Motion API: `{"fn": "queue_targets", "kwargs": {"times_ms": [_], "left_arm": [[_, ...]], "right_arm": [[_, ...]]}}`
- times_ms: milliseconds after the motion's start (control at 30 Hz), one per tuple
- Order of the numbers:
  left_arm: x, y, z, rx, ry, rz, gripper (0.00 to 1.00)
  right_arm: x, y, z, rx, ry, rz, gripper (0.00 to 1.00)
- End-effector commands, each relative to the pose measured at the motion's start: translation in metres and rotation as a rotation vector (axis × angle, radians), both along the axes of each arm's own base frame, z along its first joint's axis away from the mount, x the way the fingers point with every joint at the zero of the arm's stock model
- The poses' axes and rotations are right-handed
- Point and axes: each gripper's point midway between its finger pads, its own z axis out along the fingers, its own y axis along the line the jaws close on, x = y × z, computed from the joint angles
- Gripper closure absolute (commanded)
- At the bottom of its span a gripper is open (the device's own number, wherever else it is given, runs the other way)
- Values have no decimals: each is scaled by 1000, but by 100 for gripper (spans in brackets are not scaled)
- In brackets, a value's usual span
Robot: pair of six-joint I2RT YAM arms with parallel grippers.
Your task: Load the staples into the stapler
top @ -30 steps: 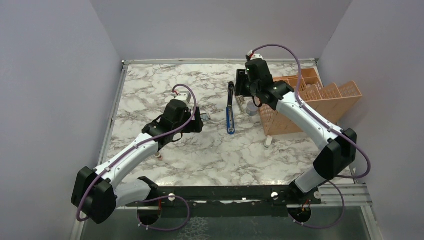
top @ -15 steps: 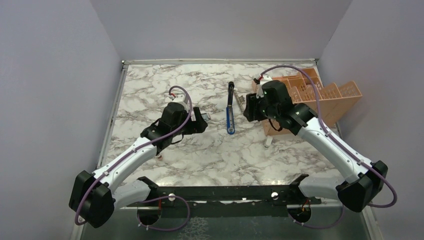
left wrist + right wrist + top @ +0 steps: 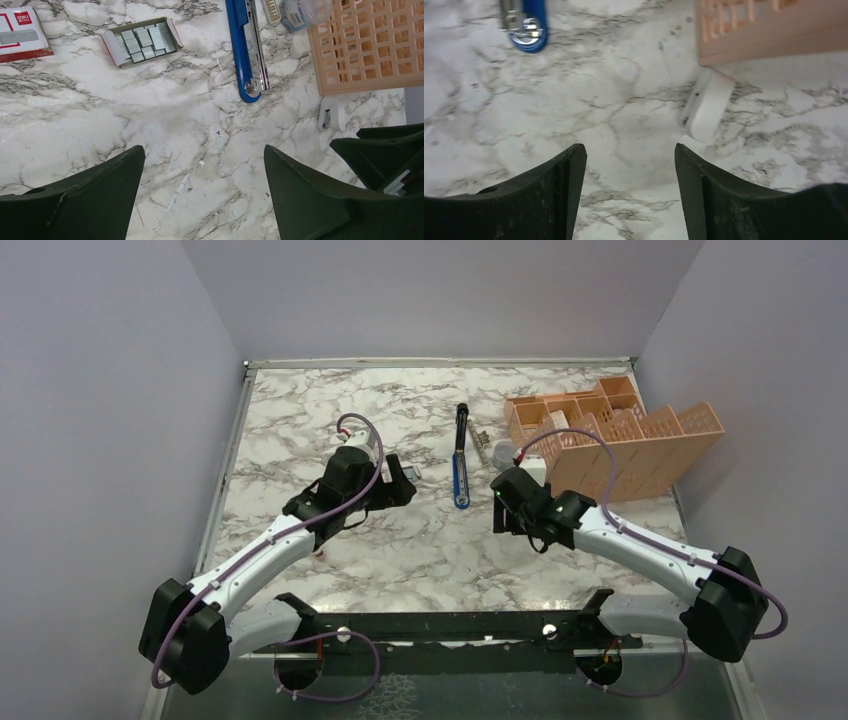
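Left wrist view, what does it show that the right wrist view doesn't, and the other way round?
Only left wrist: the staples in their tray, the red-and-white box, most of the stapler, the open left gripper. Only right wrist: the open right gripper, seen close. Both: the stapler's blue tip, the basket, the small white piece, the marble table.
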Motion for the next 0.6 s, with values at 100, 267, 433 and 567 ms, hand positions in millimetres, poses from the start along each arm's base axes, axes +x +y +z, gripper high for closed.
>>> {"fn": "queue_targets", "kwargs": {"times_ms": [100,267,433,567], "left_arm": [[5,-3,-13,4,9,-8,11],[7,-5,-17,12,19,-25,11],[10,-11,-22,10,33,-52,11],[11,-12,-26,17,42,-57,11]], "right_arm": [[-3,-45,-33,-26,-22,-465,18],[0,-54,-46,-37,-63,-536,15],[6,-60,-46,-36,-93,-571,15],[11,-62,-49,-76,-108,-557,18]]}}
